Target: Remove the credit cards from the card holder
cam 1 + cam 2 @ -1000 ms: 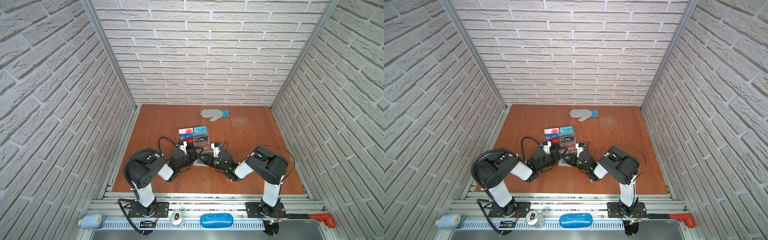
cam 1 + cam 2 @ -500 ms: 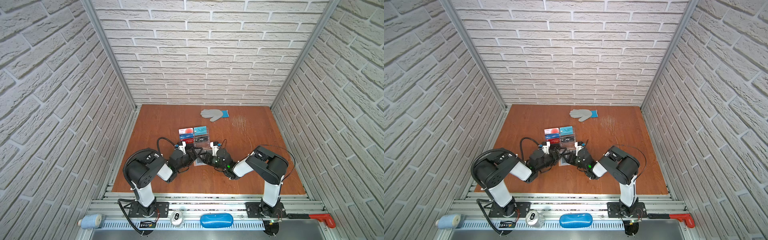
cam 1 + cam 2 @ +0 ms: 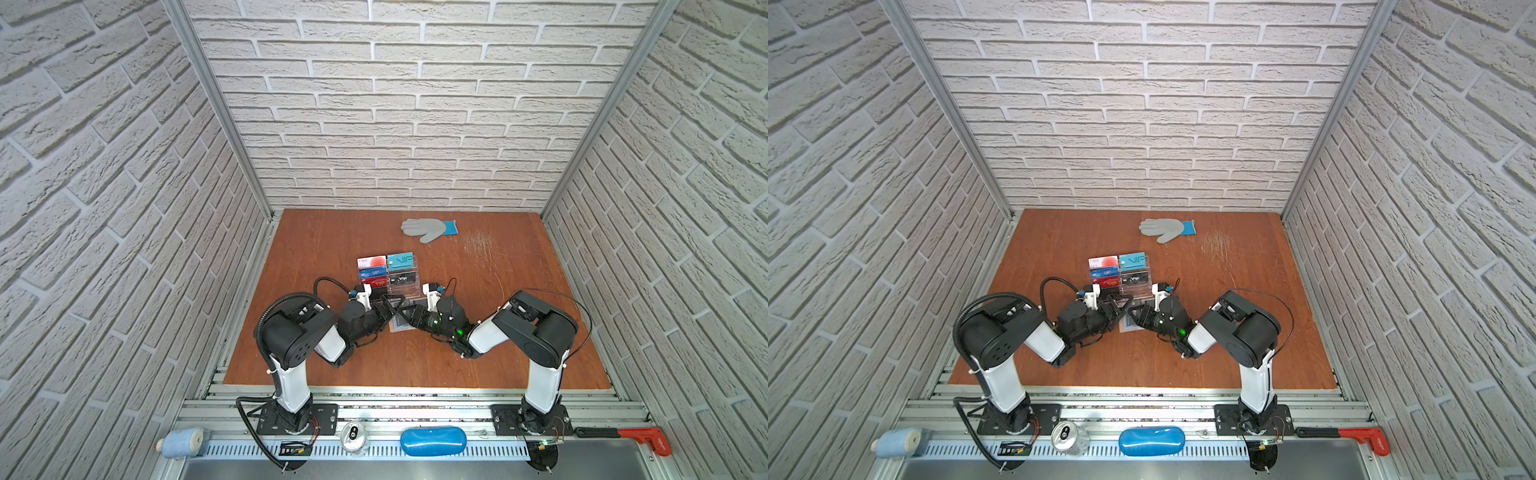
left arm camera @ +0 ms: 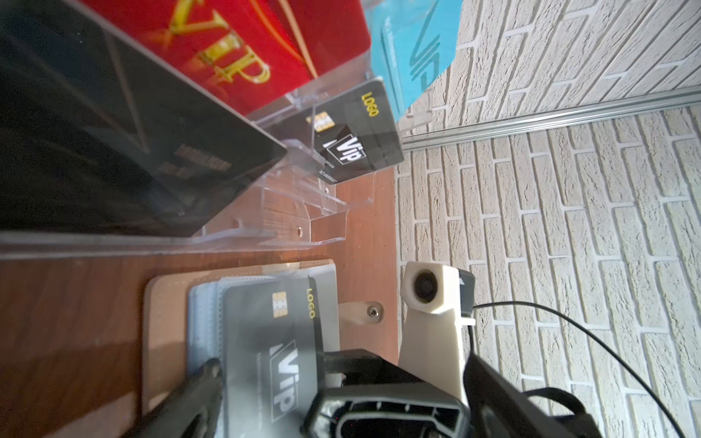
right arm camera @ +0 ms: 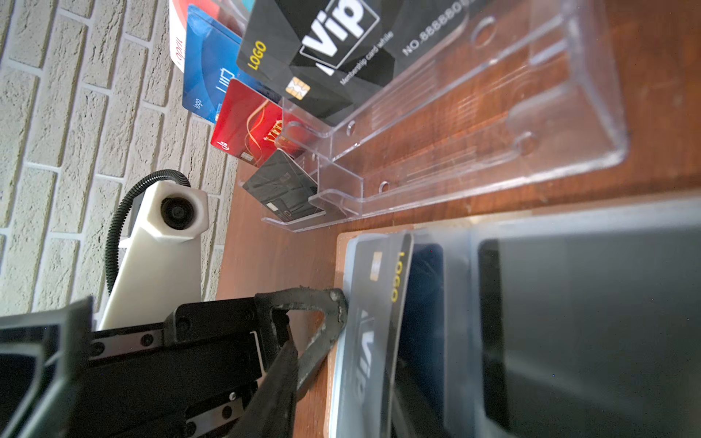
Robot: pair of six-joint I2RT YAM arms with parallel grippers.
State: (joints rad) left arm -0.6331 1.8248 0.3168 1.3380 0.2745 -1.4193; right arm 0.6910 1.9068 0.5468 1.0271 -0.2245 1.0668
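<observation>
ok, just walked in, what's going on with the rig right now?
The card holder lies open on the table before the clear stand, which holds several cards. One black VIP card sits in the holder's top sleeve. The left tool stands wide open at one side of the holder; the right tool is at the opposite side, by that card. Can't tell whether it grips anything.

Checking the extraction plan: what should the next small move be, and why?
Probably close the right gripper on the grey VIP card and slide it out: it lies in the card holder's sleeve, with the open left gripper at its edge.
</observation>
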